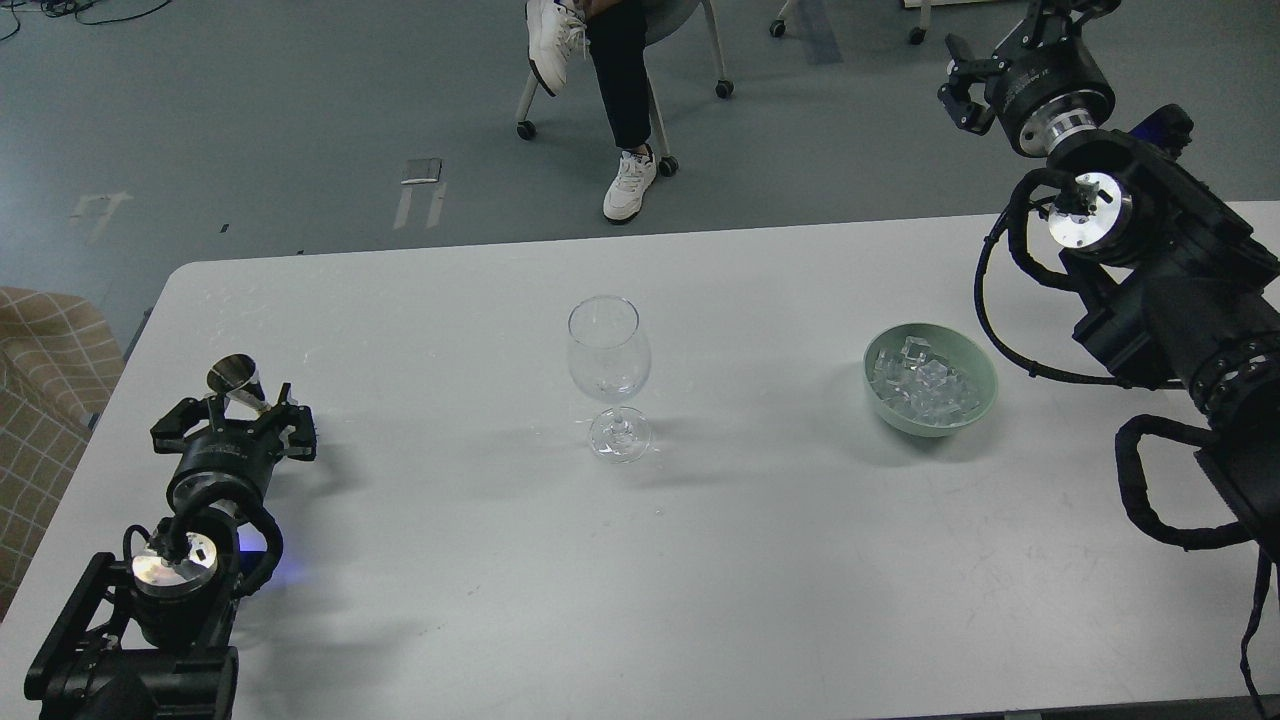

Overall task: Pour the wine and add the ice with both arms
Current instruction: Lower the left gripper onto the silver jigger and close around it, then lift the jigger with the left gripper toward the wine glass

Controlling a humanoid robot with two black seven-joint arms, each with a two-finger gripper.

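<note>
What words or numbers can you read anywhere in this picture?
None can be read.
Right gripper: small pale marking on its black body, too blurred to read.
Wine glass, green bowl, metal cup, table: no writing visible.

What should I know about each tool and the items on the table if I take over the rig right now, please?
Left tool: low over the table's left side, fingers spread around a small metal measuring cup; whether it grips it, I cannot tell.
Right tool: raised beyond the table's far right edge, open and empty.
Wine glass: upright at centre; any wine inside is too faint to confirm, and there is no ice in it.
Ice: all in the green bowl, right of the glass.
Left to do: confirm the pour, then add ice.
</note>
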